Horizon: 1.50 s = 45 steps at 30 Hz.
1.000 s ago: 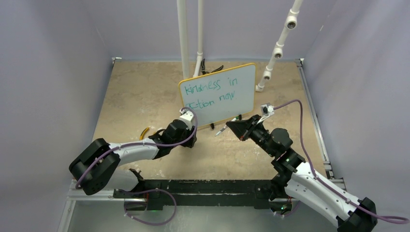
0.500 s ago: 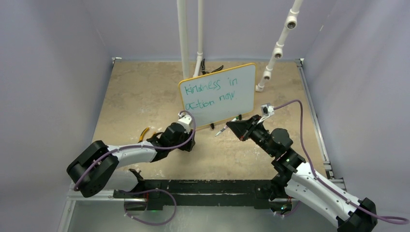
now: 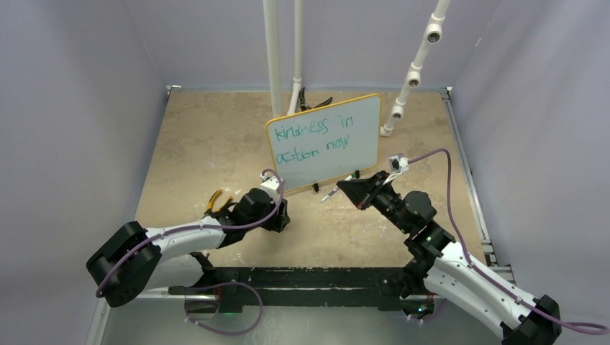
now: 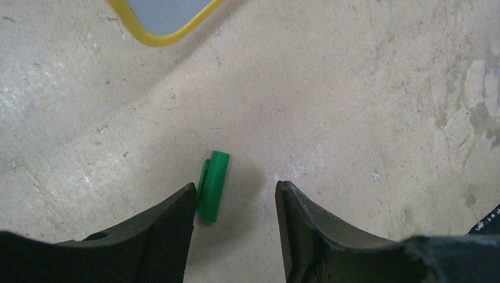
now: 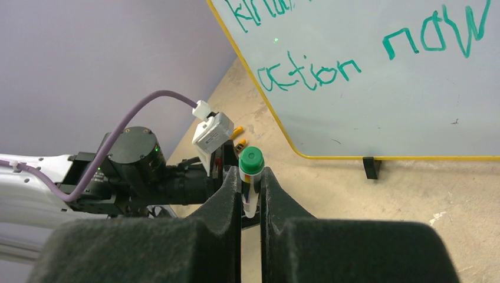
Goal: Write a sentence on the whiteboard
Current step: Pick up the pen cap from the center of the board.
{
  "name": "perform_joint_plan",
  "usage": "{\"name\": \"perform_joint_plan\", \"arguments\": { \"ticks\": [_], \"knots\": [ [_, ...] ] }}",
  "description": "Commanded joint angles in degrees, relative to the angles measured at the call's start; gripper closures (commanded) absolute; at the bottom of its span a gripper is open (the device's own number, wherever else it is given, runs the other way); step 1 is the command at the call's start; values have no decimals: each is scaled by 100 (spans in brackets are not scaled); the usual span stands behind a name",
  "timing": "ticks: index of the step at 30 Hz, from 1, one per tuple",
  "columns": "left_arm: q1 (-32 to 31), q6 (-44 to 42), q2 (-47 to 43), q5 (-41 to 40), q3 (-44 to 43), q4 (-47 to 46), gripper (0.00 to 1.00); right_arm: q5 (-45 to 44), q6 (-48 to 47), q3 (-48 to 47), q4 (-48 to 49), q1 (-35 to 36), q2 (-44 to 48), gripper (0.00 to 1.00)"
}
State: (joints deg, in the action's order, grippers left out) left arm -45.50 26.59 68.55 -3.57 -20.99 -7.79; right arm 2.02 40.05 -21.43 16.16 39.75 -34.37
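One whiteboard carries one sentence of four words in two lines. There is one marker pen, one green cap and one pair of yellow-handled pliers. Two arms show, the left arm and the right arm, each with two fingers, along with three white pipes

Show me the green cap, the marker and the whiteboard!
green cap (image 4: 212,186): left wrist view, its side.
marker (image 5: 249,177): right wrist view, barrel under green end.
whiteboard (image 3: 331,162): top external view, bare white face.

Pale lilac walls, mottled beige tabletop, white pipes at back.
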Motion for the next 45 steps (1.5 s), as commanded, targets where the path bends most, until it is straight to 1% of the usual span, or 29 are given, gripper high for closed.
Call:
{"name": "perform_joint_plan", "arguments": {
  "ticks": [1, 5, 9, 15, 17, 18, 22, 27, 30, 32, 34, 35, 38, 41, 43, 45],
  "knots": [
    [-98, 134, -185, -43, 68, 165, 49, -97, -7, -91, 104, 4, 37, 98],
    [-111, 84, -74, -153, 34, 168, 49, -77, 2, -81, 117, 2, 34, 99],
    [-267, 77, 106, -666, -135, 403, 51, -105, 3, -68, 72, 2, 90, 98],
    [-605, -21, 526, -1337, -479, 763, 66, -146, -5, -62, 33, 6, 117, 98],
    [-728, 10, 623, -1485, -554, 770, 70, -150, -13, -63, 19, 1, 123, 98],
    [-763, 43, 658, -1556, -589, 956, 70, -157, -16, -63, 11, 1, 126, 98],
    [-909, 245, 817, -1726, -687, 1245, 73, -167, -24, -72, 4, 4, 141, 98],
    [-1140, 514, 879, -1962, -781, 1546, 73, -185, -33, -75, 1, 6, 150, 98],
    [-1163, 601, 911, -2004, -784, 1607, 73, -186, -33, -72, 18, 6, 141, 98],
    [-1171, 645, 945, -2013, -820, 1672, 75, -176, -33, -76, 18, 6, 132, 98],
    [-1217, 663, 959, -2018, -845, 1718, 81, -177, -33, -80, 11, 4, 132, 98],
    [-1239, 656, 958, -2008, -845, 1712, 84, -176, -33, -81, 5, 6, 130, 98],
    [-1279, 659, 922, -1977, -830, 1691, 99, -173, -3, -59, 30, -1, 131, 98],
    [-1335, 601, 631, -1962, -659, 1461, 100, -103, 57, -31, 113, 6, 107, 98],
    [-1368, 474, 244, -1800, -433, 962, 100, -48, 129, 1, 191, 6, 70, 98],
    [-1395, 260, -253, -1482, -82, 125, 100, 44, 183, 39, 270, 7, -3, 98]
  ]
}}
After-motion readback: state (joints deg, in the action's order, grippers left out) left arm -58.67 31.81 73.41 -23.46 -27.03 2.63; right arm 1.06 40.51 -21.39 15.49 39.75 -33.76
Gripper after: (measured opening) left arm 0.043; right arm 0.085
